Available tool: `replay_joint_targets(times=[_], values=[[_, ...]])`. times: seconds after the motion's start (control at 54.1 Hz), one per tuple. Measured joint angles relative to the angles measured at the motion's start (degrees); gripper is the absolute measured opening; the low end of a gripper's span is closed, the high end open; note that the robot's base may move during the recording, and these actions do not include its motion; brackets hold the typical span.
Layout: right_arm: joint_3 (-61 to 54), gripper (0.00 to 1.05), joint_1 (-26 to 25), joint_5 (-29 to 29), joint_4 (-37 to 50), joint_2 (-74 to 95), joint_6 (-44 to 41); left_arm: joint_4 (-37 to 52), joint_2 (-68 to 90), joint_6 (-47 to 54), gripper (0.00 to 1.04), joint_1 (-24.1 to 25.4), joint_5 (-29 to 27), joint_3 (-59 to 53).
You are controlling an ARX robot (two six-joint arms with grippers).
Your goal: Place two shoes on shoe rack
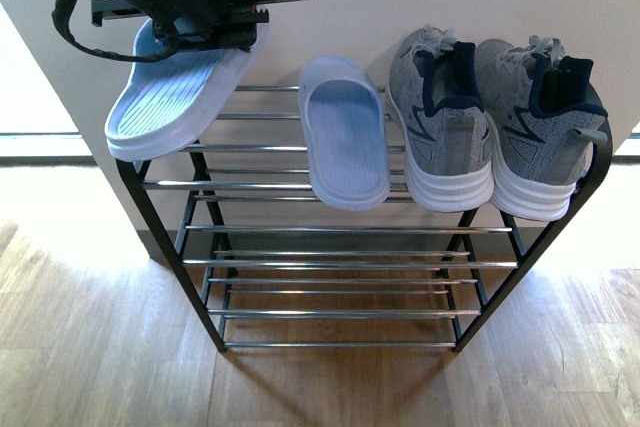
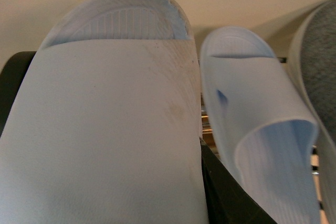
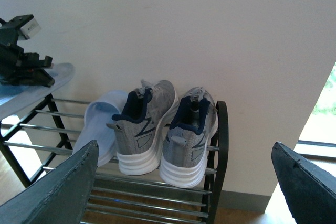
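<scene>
Front view: the left gripper (image 1: 215, 29) clamps a pale blue sandal (image 1: 175, 92) at the shoe rack's (image 1: 350, 230) ten o'clock corner. The right gripper's fingers (image 3: 63, 192) spread wide and empty, facing the grey sneakers (image 3: 144, 124).

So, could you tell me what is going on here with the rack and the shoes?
The left end effector holds a pale blue sandal over the left end of the shoe rack's top shelf, not yet set down. The other sandal and both grey sneakers already rest on that shelf. The right end effector is open, away from the shoes.

Front view looks down on the shoe rack (image 1: 350, 262); wrist views share it, left closest.
</scene>
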Motion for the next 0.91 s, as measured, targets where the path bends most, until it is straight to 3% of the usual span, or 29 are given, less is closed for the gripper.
replay_joint_targets(times=[0.444,0.795,0.832,0.906], values=[[0.00,0.96,0.00,-0.07,0.00,0.00,0.00,5.25,9.35,-1.11,0.02,-2.23,-2.19,4.26],[0.00,0.96,0.00,-0.09,0.00,0.00,0.00,8.22,14.45,-2.21,0.02,-0.52,-3.80,5.86],[0.00,0.95,0.00,-0.09,0.00,0.00,0.00,8.24,14.78,-3.13,0.04,-0.59,-2.97,6.25],[0.00,0.96,0.00,-0.07,0.00,0.00,0.00,9.25,15.61,-5.27,0.20,-0.87,0.94,6.88]])
